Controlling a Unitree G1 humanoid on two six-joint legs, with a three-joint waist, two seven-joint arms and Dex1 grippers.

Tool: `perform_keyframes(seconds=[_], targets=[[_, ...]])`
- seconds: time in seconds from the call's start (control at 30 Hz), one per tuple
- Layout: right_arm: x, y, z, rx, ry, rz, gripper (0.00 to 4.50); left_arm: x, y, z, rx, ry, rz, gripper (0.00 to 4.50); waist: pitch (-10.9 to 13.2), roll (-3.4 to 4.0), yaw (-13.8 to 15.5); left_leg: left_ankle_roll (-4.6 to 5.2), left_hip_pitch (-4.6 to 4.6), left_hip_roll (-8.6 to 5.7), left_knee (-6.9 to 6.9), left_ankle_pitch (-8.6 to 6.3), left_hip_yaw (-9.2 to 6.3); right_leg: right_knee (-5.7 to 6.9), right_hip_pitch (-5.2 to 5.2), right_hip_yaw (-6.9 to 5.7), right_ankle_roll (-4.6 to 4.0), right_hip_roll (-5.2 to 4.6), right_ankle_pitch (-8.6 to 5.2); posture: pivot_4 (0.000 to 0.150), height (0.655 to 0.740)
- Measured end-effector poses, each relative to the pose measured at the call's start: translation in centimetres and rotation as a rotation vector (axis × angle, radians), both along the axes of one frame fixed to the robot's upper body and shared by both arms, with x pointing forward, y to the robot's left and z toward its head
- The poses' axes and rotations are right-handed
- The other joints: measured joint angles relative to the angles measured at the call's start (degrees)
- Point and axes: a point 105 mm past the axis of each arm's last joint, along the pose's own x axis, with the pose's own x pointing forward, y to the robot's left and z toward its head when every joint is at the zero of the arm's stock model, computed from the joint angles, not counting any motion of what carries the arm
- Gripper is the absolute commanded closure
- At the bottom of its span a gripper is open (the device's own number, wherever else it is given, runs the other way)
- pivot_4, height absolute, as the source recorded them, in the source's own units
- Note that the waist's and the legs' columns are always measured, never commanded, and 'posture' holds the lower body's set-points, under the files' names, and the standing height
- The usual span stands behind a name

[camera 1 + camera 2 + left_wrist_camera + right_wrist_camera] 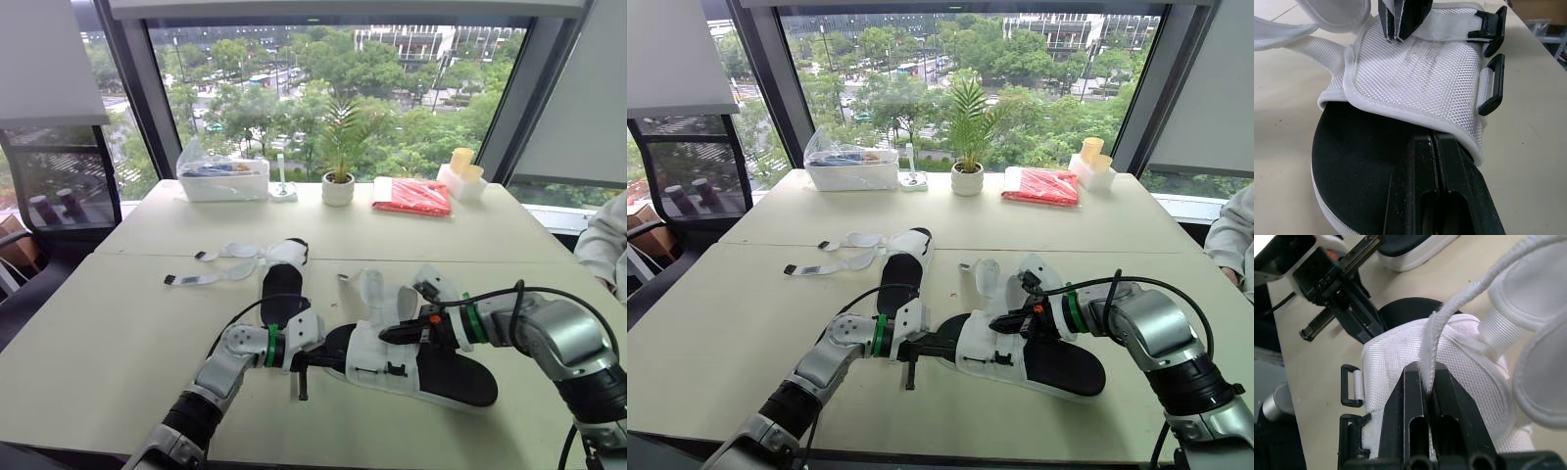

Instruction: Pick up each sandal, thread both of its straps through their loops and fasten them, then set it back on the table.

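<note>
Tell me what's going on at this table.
The robot is working on the near sandal. Its left gripper is shut on the edge of the black sole, steadying it, while the right gripper pinches a white strap above the mesh upper. One of the two black loops on the sandal's side already has a strap's end in it; the other is not yet threaded. The other sandal lies farther back on the table with its straps spread open.
</note>
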Motion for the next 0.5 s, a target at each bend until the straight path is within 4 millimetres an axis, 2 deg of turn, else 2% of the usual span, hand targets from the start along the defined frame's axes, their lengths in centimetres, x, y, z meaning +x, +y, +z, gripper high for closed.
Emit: perform_keyframes(seconds=[0.3, 0.5], targets=[[-1.0, 0.0, 0.4, -0.003, -0.041, -0.052, 4.46, 0.0, -0.4, -0.3, 0.079, -0.04, -0.056, 4.5, -0.02, -0.01, 0.1, 0.01, 0.05, -0.03, 0.0, 0.0, 0.0, 0.01, 0.08, -0.01, 0.0, 0.02, 0.0, 0.15, 0.7374], [-1.3, 0.1, 0.9, 0.004, -0.047, -0.067, 4.46, 0.4, -0.6, -0.6, 0.132, -0.092, -0.068, 4.5, -0.04, -0.02, 0.07, 0.06, 0.55, -0.03, 0.0, -0.03, -0.07, -0.12, 0.71, -0.02, 0.0, 0.02, 0.0, 0.15, 0.7374]])
